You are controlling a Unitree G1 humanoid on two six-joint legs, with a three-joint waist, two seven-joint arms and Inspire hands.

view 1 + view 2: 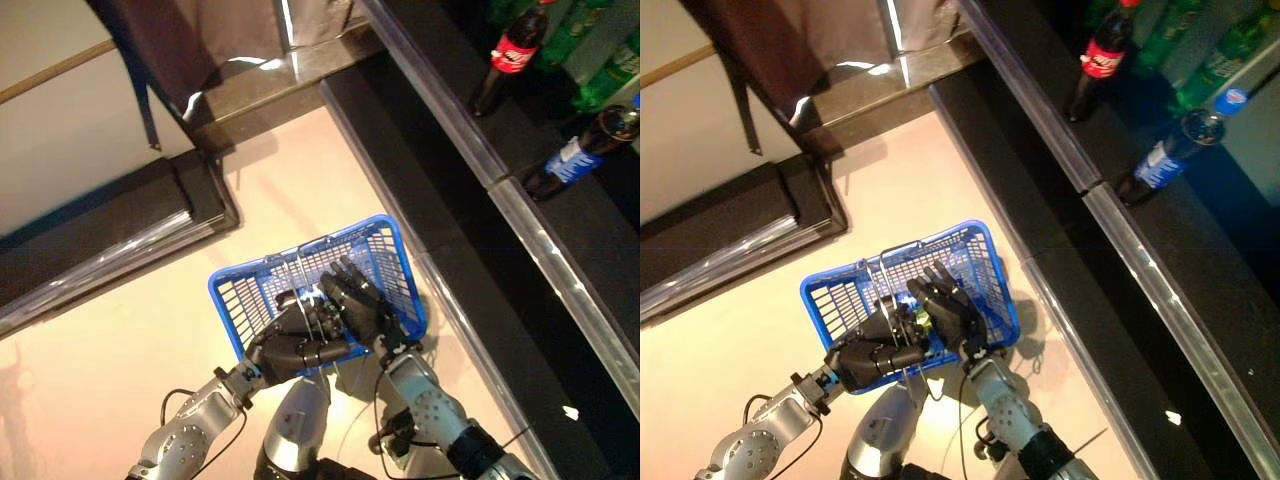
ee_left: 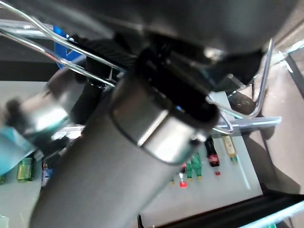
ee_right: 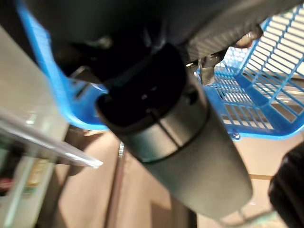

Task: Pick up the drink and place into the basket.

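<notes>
A blue plastic basket with wire handles hangs over the pale floor. My left hand comes in from the lower left, its fingers curled round the handles. My right hand lies above the basket's right half with straight, spread fingers and nothing visibly gripped. A small green bit shows between the two hands; I cannot tell what it is. On the dark shelf at the upper right stand a red-labelled cola bottle and a blue-labelled bottle. The right wrist view shows the basket's mesh.
A dark shelf unit with a shiny metal edge rail runs along the right side. Green bottles stand at its back. A low dark platform lies at the left, with dark cloth hanging above it.
</notes>
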